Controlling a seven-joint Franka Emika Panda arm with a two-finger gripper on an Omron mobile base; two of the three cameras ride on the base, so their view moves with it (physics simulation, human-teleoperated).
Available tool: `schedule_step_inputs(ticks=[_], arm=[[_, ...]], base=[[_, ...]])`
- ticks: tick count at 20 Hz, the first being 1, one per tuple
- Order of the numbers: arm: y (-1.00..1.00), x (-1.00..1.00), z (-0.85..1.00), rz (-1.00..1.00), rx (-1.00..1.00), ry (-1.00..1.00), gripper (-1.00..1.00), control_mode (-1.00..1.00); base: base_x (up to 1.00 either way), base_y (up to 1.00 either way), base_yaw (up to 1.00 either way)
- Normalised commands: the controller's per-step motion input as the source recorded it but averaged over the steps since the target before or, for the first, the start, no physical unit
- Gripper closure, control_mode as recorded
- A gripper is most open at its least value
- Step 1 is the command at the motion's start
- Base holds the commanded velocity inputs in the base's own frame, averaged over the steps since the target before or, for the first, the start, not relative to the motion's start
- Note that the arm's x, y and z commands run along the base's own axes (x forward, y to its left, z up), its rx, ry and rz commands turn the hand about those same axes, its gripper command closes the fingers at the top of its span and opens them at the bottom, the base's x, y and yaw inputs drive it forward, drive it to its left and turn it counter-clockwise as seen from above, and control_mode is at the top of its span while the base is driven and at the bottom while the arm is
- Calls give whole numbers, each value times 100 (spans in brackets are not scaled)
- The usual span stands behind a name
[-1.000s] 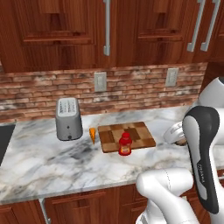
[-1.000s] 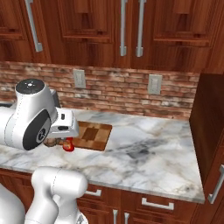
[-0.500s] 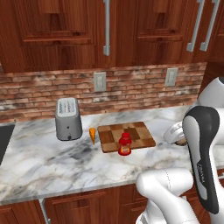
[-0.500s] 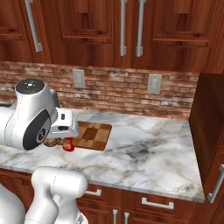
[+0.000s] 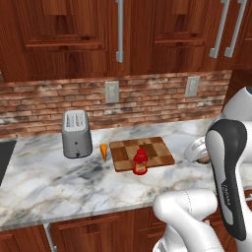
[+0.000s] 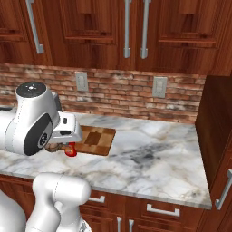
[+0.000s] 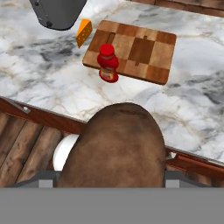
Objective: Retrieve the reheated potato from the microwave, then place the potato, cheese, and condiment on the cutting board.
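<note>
Potato [image 7: 114, 146] sits large and close at the bottom of the hand view, a brown mottled lump held between the fingers, which stand wide around it; the finger tips themselves are hidden behind it. In the left base view the hand [image 5: 199, 150] hangs above the right part of the marble surface [image 5: 54, 182], right of the cutting board, with a brown patch showing under the white housing.

Compared with the earlier frames, nothing has shifted: arm, hand, board, bottle, wedge and toaster occupy the same places in both base views.

Cutting board [image 5: 147, 150] lies flat on the surface, checkered in lighter and darker wood blocks. Red bottle [image 5: 140, 162] stands upright at the board's front edge; in the hand view [image 7: 107, 63] its base overlaps the near edge of the board [image 7: 144, 50], but whether it rests on the board or just in front of it cannot be told. Cheese [image 5: 104, 151], an orange wedge, stands on the surface just beside the board's left end, between the board and the toaster [image 5: 76, 133]; in the hand view it [image 7: 84, 32] is clear of the board.

The bottle carries a pale label; its writing is too small to read. No other lettering is legible.
</note>
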Motion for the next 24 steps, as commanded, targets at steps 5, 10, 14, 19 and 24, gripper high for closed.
schedule_step_inputs(ticks=[5, 10, 14, 19, 24], arm=[[0, 0, 0, 0, 0, 0, 100, 100], [0, 0, 0, 0, 0, 0, 100, -100], [0, 0, 0, 0, 0, 0, 100, -100], [0, 0, 0, 0, 0, 0, 100, -100], [0, 0, -1, 0, 0, 0, 100, -100]], base=[[0, 0, 0], [0, 0, 0], [0, 0, 0], [0, 0, 0], [0, 0, 0]])
